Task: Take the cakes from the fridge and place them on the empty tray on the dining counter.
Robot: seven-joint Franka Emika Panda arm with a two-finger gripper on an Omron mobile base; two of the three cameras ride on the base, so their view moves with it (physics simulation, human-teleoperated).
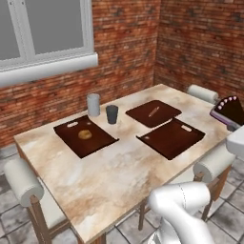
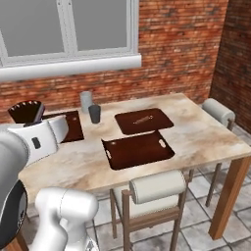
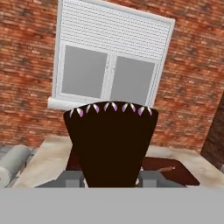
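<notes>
A dark chocolate cake slice with small white-purple dabs along its top edge stands upright between my fingertips. My gripper is shut on its lower part. From the base cameras the cake hangs in the air above the dining counter near its front edge, a short way from the empty tray. That empty dark brown tray lies flat on the marble top with nothing in it. The gripper sits just under the slice. The fridge is out of view.
A like tray with a round tan biscuit and another with a long tan stick lie behind the empty one. A grey cup and a dark cup stand between them. White-cushioned chairs line the counter's sides.
</notes>
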